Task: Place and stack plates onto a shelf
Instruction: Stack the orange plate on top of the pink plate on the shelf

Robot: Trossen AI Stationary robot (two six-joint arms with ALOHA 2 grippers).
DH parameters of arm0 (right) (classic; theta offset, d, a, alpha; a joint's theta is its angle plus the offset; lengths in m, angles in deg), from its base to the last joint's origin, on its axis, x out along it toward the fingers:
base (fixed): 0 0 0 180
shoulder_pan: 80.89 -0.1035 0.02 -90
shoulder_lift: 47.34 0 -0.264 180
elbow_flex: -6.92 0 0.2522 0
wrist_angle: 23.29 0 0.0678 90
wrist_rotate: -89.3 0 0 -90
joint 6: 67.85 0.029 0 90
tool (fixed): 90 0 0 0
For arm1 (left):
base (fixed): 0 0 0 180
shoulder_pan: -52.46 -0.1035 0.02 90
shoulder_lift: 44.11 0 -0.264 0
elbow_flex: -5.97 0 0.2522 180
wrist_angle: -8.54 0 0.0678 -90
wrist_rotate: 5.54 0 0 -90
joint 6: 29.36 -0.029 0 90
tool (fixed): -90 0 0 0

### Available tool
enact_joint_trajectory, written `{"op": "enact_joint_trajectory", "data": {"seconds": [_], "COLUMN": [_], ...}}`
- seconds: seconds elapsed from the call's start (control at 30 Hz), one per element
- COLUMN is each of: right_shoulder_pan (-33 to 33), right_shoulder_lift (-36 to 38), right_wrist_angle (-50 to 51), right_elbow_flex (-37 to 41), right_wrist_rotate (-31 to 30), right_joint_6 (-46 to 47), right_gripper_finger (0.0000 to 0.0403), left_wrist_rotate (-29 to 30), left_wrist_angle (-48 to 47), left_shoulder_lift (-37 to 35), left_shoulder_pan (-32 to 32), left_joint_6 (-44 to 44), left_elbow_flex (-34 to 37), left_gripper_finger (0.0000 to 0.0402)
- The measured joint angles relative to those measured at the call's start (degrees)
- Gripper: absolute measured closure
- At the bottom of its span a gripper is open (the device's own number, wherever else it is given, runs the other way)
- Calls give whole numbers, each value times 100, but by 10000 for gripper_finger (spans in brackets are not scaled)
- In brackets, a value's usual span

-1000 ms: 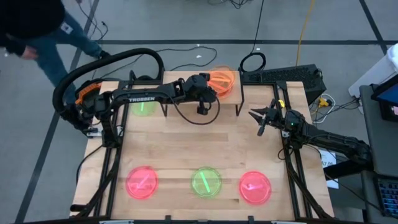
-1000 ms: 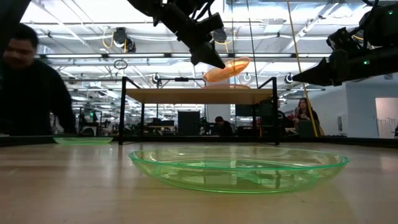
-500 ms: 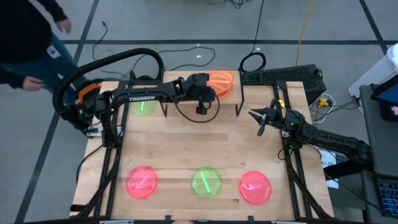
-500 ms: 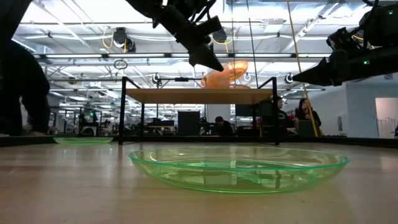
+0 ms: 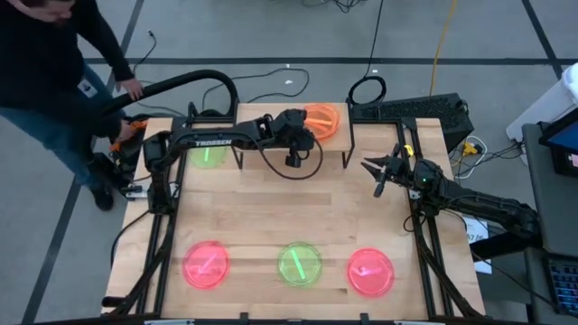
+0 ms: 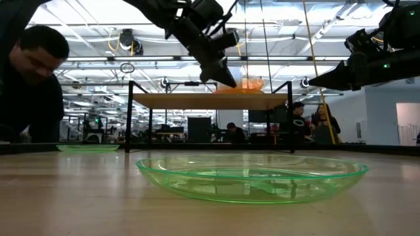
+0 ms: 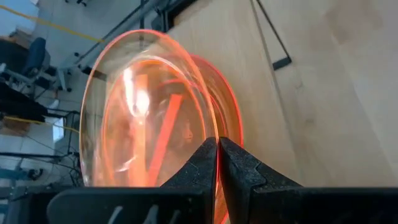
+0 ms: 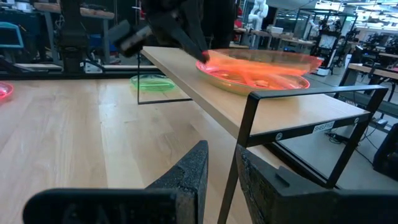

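1. Orange plate (image 5: 323,118) up on the shelf (image 5: 262,122), upper middle of the high view, and it looks to be going onto a second orange plate (image 8: 252,82) already lying there — the right wrist view shows two orange rims nested.
2. My read on handling: thin translucent plastic, light, fairly stiff, slick on the surface, so the rim is the place to pinch it, and a light plate could skid when let go.
3. Left gripper (image 7: 217,163) is doing just that — fingers squeezed nearly together on the plate's edge, rim caught between them, plate a little tilted over the one beneath.
4. Right gripper (image 5: 372,168) waits at the right of the shelf, above the worktop (image 5: 298,212), holding nothing; fingers look parted.
5. More plates down on the worktop: green plate (image 5: 208,154) just left of the shelf's left end, then along the lower edge a pink plate (image 5: 207,264), a second green plate (image 5: 299,264), a second pink plate (image 5: 370,272).
6. A person (image 5: 54,72) leans in at upper left.
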Motion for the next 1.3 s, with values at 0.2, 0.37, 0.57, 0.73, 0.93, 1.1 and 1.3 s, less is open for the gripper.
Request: {"op": "enact_joint_trajectory", "data": {"seconds": [0.2,0.37,0.57,0.73,0.93,1.1,1.3], "right_shoulder_pan": [0,0,0,1,2,1,2], "right_shoulder_lift": [-2,-2,0,-2,0,-1,0], "right_wrist_angle": [0,0,0,-2,-2,-2,0], "right_elbow_flex": [0,0,0,0,0,0,0], "right_wrist_rotate": [2,2,2,0,0,1,2], "right_joint_6": [-2,0,0,0,0,-1,0], "right_gripper_finger": [332,332,332,332,332,332,332], "left_wrist_rotate": [15,19,19,28,26,34,54], "left_wrist_angle": [128,122,87,82,79,76,24], "left_shoulder_lift": [87,89,89,89,83,43,-51], "left_shoulder_pan": [-80,-91,-83,-74,-9,24,24], "left_joint_6": [83,143,223,230,201,201,180], "left_elbow_flex": [0,0,0,0,0,0,0], "left_gripper_finger": [381,380,379,379,379,362,279]}}
